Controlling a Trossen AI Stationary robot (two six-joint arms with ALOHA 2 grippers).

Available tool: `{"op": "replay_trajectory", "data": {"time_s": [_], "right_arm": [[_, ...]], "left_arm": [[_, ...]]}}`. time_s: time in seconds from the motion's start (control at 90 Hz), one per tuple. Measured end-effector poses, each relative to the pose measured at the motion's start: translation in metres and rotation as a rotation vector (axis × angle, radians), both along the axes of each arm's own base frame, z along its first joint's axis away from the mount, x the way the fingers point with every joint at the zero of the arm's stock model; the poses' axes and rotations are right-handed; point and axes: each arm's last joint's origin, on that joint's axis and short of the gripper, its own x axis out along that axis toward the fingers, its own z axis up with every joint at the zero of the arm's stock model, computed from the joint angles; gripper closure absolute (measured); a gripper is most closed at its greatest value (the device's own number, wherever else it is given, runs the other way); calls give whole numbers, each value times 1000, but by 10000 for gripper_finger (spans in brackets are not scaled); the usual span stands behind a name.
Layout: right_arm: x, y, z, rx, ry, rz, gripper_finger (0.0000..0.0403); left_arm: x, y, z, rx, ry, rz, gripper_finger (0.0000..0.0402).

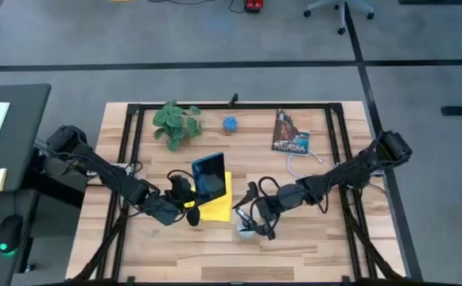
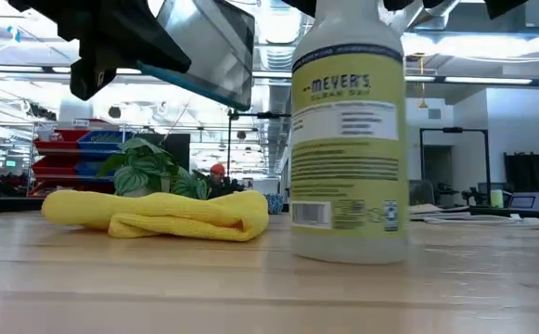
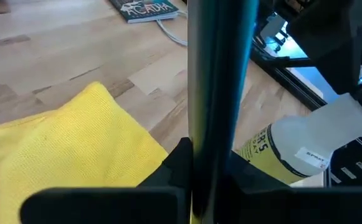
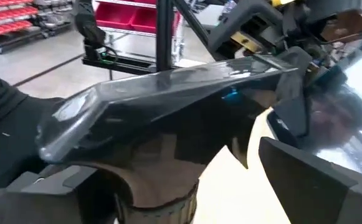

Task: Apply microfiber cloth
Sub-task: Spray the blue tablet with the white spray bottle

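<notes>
The yellow microfiber cloth (image 1: 219, 208) lies bunched and folded on the wooden table (image 1: 310, 246), its underside resting flat (image 2: 158, 215). Just above it is the dark tablet (image 1: 208, 176), lifted and tilted, with my left gripper (image 1: 184, 200) shut on it. To the cloth's right a spray bottle (image 2: 348, 139) stands upright on its base. My right gripper (image 1: 252, 216) is open at the bottle's top. Its fingers stand on either side of the neck (image 4: 159, 199), under the grey spray head (image 4: 168, 106). Whether they touch the neck, I cannot tell. My left gripper pinches the tablet between its two fingers (image 3: 181, 162) at an edge near its left near corner (image 3: 207, 140). It comes in low from the table's left. The tablet stands on edge, tilted, lifted clear of the cloth and table (image 2: 209, 46).
At the back of the table are a potted plant (image 1: 175, 124), a small blue ball (image 1: 230, 124) and a book (image 1: 291, 133) with a white cable (image 1: 298, 164) beside it. Black frame rails (image 1: 127, 159) run along both sides.
</notes>
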Motion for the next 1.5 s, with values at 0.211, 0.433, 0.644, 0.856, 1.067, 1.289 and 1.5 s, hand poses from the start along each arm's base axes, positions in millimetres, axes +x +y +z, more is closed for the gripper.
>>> {"op": "replay_trajectory", "data": {"time_s": [0.211,0.433,0.644,0.856,1.067,1.289,1.5], "right_arm": [[0,-1,-1,67,38,-28,133],[-1,-1,-3,119,79,-43,204],[-2,1,-3,82,72,-27,200],[-3,3,-5,74,87,-11,156],[-7,2,-7,68,128,-79,148],[-17,6,4,41,103,-187,156],[-23,10,7,49,118,-239,256]], "left_arm": [[0,0,0,-1,1,-1,389],[0,0,0,-1,1,-2,389],[0,0,0,9,4,-6,389],[0,0,0,22,10,-13,389],[0,0,0,37,13,-20,389],[0,0,-1,43,19,-22,389],[-1,1,-1,58,26,-19,389]]}}
